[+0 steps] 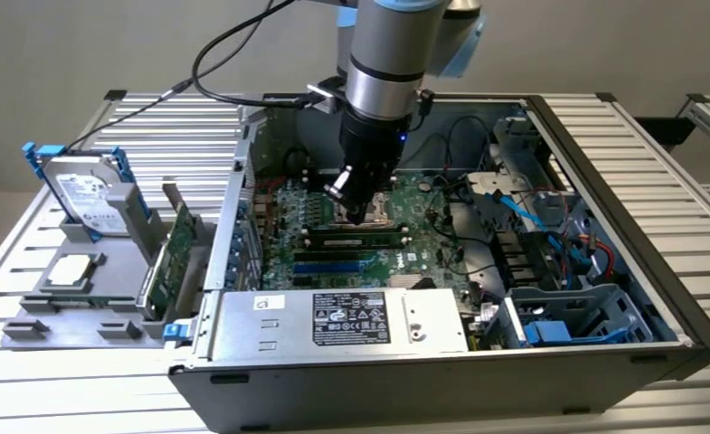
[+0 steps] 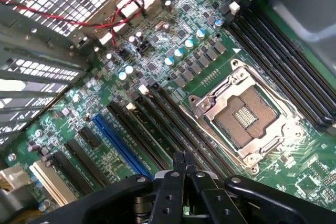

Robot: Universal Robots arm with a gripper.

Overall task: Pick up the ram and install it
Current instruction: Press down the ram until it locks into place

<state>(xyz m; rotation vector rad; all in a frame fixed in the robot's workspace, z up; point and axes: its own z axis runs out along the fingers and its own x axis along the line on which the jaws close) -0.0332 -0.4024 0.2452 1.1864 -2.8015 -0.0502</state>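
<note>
The ram [image 1: 355, 240], a narrow green stick with a row of black chips, lies along the memory slots on the motherboard [image 1: 288, 262] inside the open computer case. My gripper [image 1: 357, 215] hangs straight down just above the ram, at its far side, beside the CPU socket [image 1: 373, 206]. In the wrist view the gripper [image 2: 184, 162] is shut, its two black fingertips pressed together with nothing between them. Below them run the long black memory slots [image 2: 163, 121]. Whether the fingertips touch the ram I cannot tell.
The silver CPU socket [image 2: 247, 121] lies open beside the slots. A metal power supply [image 1: 343, 321] fills the case's near side, with blue cables [image 1: 535, 226] and drive bays at the exterior view's right. Outside the case stand a green expansion card [image 1: 180, 244] and a hard drive [image 1: 89, 194].
</note>
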